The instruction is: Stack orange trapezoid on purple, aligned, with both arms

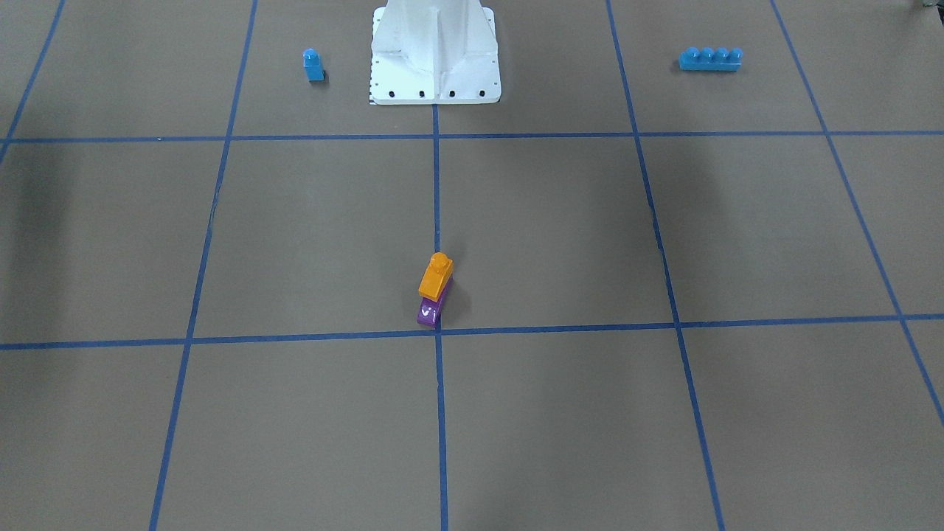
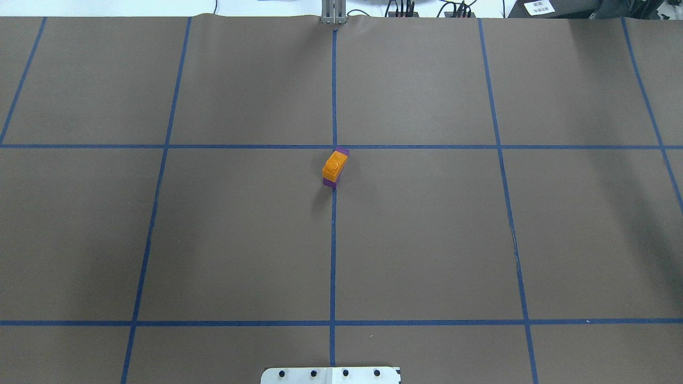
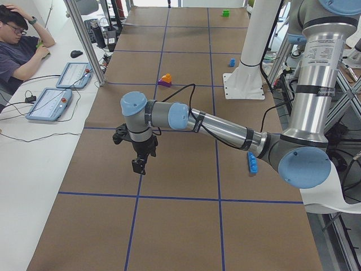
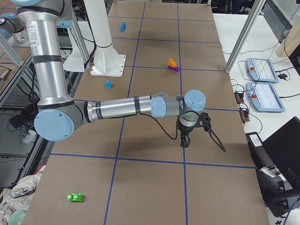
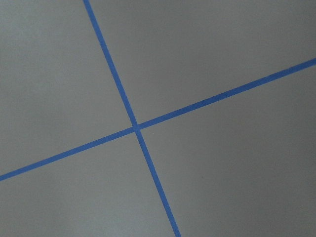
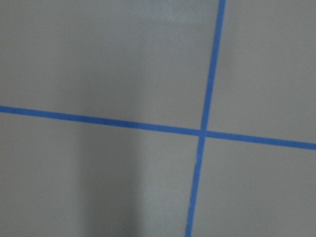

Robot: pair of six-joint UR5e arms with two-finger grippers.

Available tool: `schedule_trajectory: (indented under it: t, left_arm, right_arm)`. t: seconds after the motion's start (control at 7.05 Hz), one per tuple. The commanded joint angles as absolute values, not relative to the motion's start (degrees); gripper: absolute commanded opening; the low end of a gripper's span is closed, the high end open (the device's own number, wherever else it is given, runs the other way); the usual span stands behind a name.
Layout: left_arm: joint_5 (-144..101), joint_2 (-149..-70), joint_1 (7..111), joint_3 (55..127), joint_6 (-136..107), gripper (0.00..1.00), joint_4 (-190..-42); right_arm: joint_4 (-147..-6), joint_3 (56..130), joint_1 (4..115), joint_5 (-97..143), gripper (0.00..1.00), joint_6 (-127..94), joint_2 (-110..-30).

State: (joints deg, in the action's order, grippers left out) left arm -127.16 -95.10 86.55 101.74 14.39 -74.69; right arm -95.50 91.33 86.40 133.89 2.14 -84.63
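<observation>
The orange trapezoid sits on top of the purple brick near the table's middle, on the centre tape line. Both stand free, with no gripper near them. In the overhead view the orange brick covers most of the purple one, and purple shows at both ends. My left gripper hangs over the table far from the stack, seen only in the exterior left view. My right gripper hangs likewise, seen only in the exterior right view. The left one is open; I cannot tell whether the right one is open or shut. Both wrist views show only brown table and blue tape.
A small blue single-stud brick and a long blue four-stud brick lie near the white pedestal base. A green brick lies at the table's right end. An operator sits beside the table.
</observation>
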Motion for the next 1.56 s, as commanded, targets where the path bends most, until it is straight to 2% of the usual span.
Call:
schedule_trajectory:
  t: [0.0,0.28,0.71,1.42]
  left_arm:
    - [-127.18,-92.03,89.81,99.95,28.81,1.00,-74.62]
    - [-127.35,-88.09,91.41,98.00,29.01,1.00,-76.80]
    - [-127.70,-81.49,91.23,98.26,13.87,1.00,-91.71]
    - [-131.66,-83.32,88.60,98.52,4.05,1.00,-94.57]
  right_arm:
    - [-91.70,90.27,89.72,133.77,1.00,4.22,-89.63]
    - [-88.26,90.35,92.10,134.21,1.00,4.22,-93.41]
    - [-88.07,90.62,92.46,135.53,1.00,4.04,-94.30]
    - [-88.07,90.70,92.99,135.88,1.00,4.04,-94.83]
